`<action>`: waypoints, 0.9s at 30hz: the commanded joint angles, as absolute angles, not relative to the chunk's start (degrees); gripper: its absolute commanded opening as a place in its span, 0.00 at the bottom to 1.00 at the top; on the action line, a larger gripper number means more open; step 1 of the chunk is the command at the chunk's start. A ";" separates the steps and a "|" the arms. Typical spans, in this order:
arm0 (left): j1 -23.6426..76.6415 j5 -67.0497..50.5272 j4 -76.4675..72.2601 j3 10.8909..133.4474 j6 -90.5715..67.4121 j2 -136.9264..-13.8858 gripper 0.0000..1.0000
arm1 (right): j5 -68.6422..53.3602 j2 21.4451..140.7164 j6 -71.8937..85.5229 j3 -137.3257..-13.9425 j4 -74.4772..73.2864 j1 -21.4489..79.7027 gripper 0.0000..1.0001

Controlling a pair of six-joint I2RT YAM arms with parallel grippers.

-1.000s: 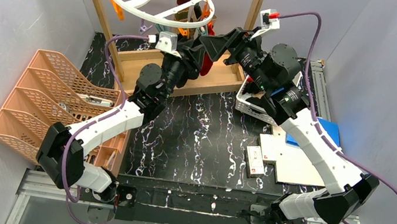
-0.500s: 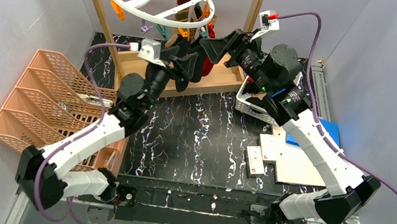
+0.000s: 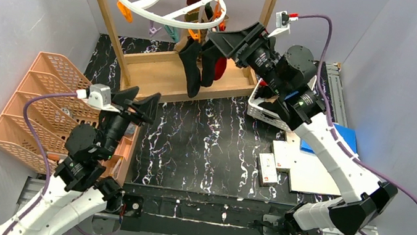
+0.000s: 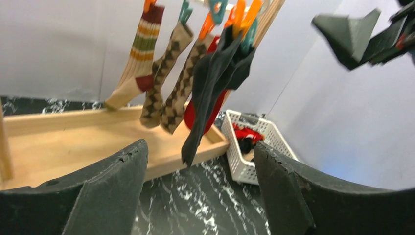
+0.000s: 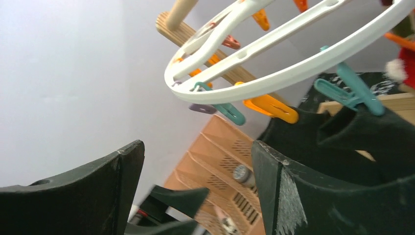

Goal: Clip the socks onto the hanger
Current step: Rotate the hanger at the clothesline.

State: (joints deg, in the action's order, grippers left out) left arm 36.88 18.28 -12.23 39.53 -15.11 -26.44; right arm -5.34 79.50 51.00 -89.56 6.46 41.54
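While the wooden frame [image 3: 166,74] runs off the top of the overhead view, we see the hanger [image 3: 138,2] hung from its bar, ring tilted. Our right gripper [image 3: 228,38] sits just beside the ring's near rim, jaws spread wide and empty. Its own camera is half blocked by a finger and black cloth. Our left gripper [image 3: 142,96] hangs near the orange rack [image 3: 40,98], released too, holding nothing. The socks [image 4: 210,83] dangle clipped: striped, argyle and black, with a red one mostly hidden behind. Another red one lies half seen in the white basket [image 4: 237,161]. Several clips [image 5: 268,106] hang bare.
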 commanded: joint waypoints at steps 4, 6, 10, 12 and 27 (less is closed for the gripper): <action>36.74 20.11 5.85 38.44 -16.58 -20.21 0.77 | -7.47 85.78 70.41 -92.11 16.45 40.83 0.85; 36.72 20.42 8.17 39.40 -16.15 -19.27 0.77 | -7.12 87.73 72.42 -94.03 14.85 40.85 0.84; 36.74 20.48 10.72 40.29 -16.36 -17.15 0.77 | -6.28 91.11 74.17 -97.33 13.06 40.84 0.83; 36.74 20.48 11.29 40.34 -16.64 -16.07 0.77 | -5.16 92.16 74.26 -98.29 12.64 40.80 0.83; 36.74 21.34 15.18 40.63 -17.16 -12.29 0.77 | -1.99 94.74 75.76 -99.05 14.79 38.46 0.64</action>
